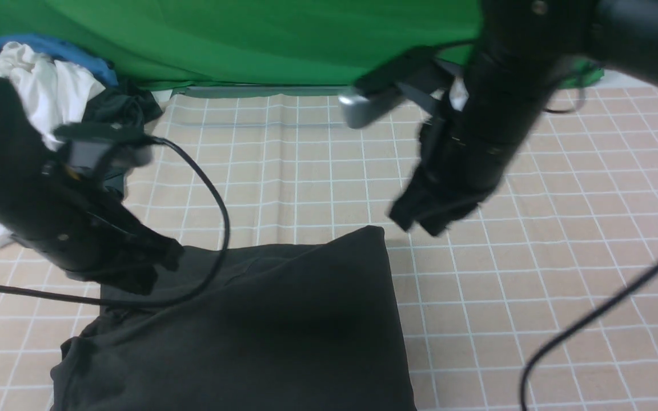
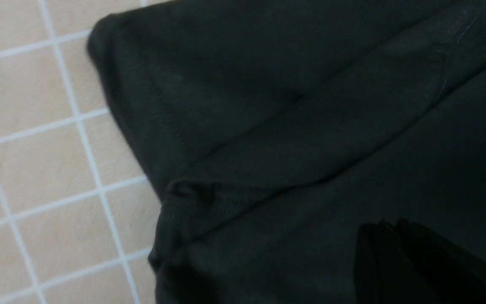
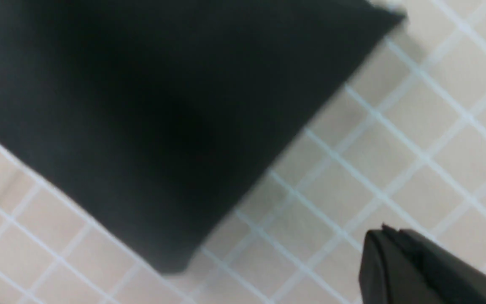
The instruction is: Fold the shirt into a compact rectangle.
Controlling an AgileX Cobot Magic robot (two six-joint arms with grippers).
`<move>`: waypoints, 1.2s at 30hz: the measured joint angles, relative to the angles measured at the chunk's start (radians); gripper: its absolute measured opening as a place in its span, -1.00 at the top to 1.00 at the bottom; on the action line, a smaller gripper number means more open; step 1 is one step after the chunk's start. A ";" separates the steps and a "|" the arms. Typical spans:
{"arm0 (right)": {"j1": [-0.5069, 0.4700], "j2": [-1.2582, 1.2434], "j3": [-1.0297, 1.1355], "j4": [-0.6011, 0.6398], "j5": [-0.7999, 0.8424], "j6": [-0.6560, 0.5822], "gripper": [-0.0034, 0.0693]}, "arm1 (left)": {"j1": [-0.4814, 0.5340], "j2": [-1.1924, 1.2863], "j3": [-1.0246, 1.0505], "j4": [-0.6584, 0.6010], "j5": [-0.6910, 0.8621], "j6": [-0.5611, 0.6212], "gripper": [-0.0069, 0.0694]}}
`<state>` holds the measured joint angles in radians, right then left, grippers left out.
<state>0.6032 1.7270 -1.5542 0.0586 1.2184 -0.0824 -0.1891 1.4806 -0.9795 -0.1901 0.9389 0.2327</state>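
The black shirt (image 1: 260, 319) lies folded into a broad block at the near middle of the checked tablecloth (image 1: 534, 257); neck label and chest print are hidden. My left gripper (image 1: 169, 254) hovers at the shirt's far left corner. In the left wrist view its jaws (image 2: 388, 226) are pressed together over the dark fabric (image 2: 289, 126), with no cloth seen between them. My right gripper (image 1: 417, 220) hangs above the bare cloth just beyond the shirt's far right corner. It is shut and empty in the right wrist view (image 3: 384, 232), with the shirt's edge (image 3: 163, 105) off to one side.
A heap of clothes sits at the back left: a white garment (image 1: 49, 85), a blue one (image 1: 66, 48) and a smaller dark one (image 1: 123, 105). A green backdrop (image 1: 249, 34) closes the far side. Black cables (image 1: 215, 194) (image 1: 592, 319) trail from both arms.
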 joint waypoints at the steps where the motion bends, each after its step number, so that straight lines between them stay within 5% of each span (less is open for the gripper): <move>1: -0.009 -0.023 0.027 -0.001 -0.001 0.000 0.80 | 0.000 0.027 0.000 -0.005 -0.010 0.024 0.76; 5: -0.038 -0.095 0.087 -0.002 -0.021 0.000 0.80 | 0.000 0.111 0.000 -0.009 -0.038 0.061 0.59; 11: -0.043 -0.144 0.103 -0.002 -0.064 0.000 0.80 | 0.000 0.194 0.000 0.015 -0.091 0.066 0.06; 16: -0.043 -0.149 0.105 -0.002 -0.076 0.000 0.80 | 0.000 0.226 0.000 0.008 -0.090 0.068 -0.14; 21: -0.044 -0.149 0.105 -0.002 -0.087 0.000 0.80 | 0.000 0.229 -0.001 -0.018 -0.054 0.108 0.11; 25: -0.044 -0.149 0.105 -0.002 -0.099 0.000 0.80 | 0.000 0.229 -0.001 -0.027 -0.034 0.118 0.70; 36: -0.044 -0.149 0.105 -0.002 -0.106 -0.001 0.80 | -0.001 0.118 -0.017 0.011 -0.034 0.057 0.77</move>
<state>0.5596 1.5784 -1.4489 0.0563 1.1128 -0.0831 -0.1898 1.5982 -0.9967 -0.1792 0.9050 0.2901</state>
